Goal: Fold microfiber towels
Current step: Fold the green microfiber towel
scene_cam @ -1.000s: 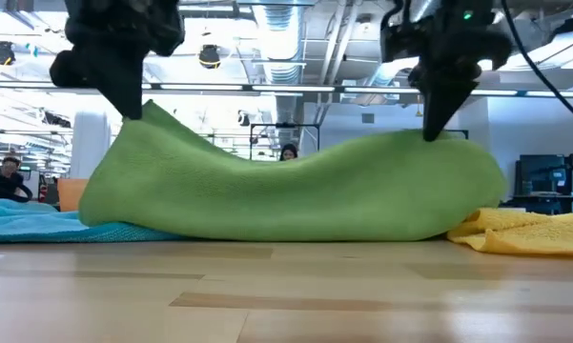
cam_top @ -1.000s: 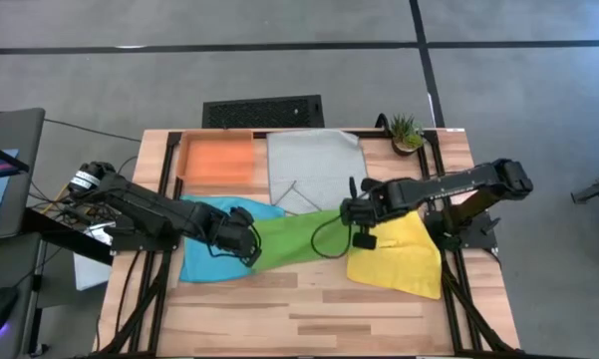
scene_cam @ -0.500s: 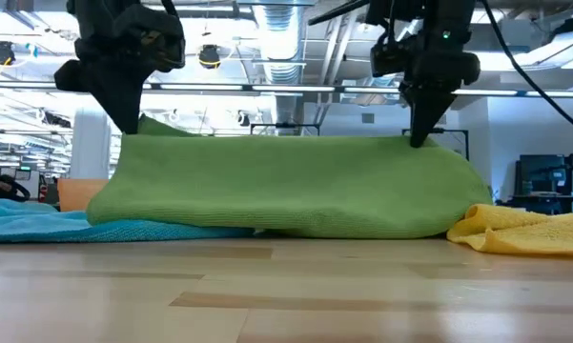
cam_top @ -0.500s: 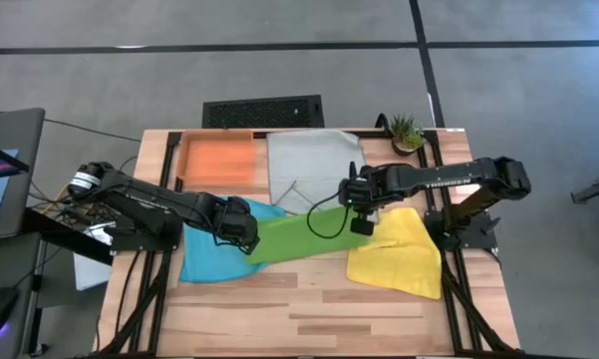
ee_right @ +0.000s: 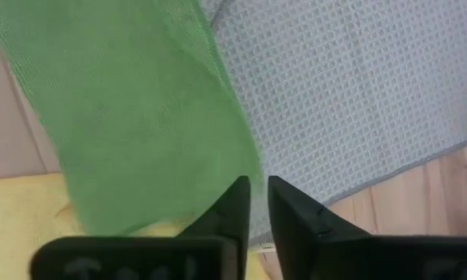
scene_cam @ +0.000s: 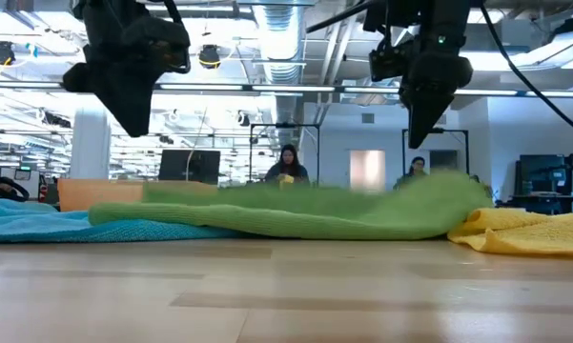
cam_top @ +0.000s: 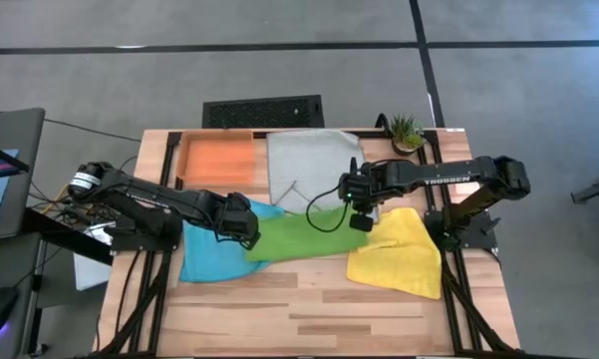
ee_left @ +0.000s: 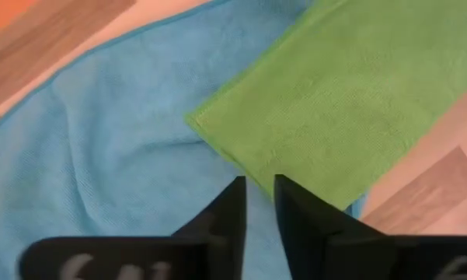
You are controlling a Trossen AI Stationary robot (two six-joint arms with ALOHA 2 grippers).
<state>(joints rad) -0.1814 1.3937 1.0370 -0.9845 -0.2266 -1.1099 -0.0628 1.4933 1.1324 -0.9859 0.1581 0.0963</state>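
Now the green towel (cam_top: 297,234) lies folded on the bench (cam_top: 309,309) between blue towel (cam_top: 204,257) and yellow towel (cam_top: 399,249); left pincer (ee_left: 259,190) and right pincer (ee_right: 259,190) hover slightly apart, empty

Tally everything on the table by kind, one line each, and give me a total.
Microfiber towels: 4 (green towel, blue towel, grey towel, yellow towel)
Orange tray: 1
Potted plant: 1
Total: 6
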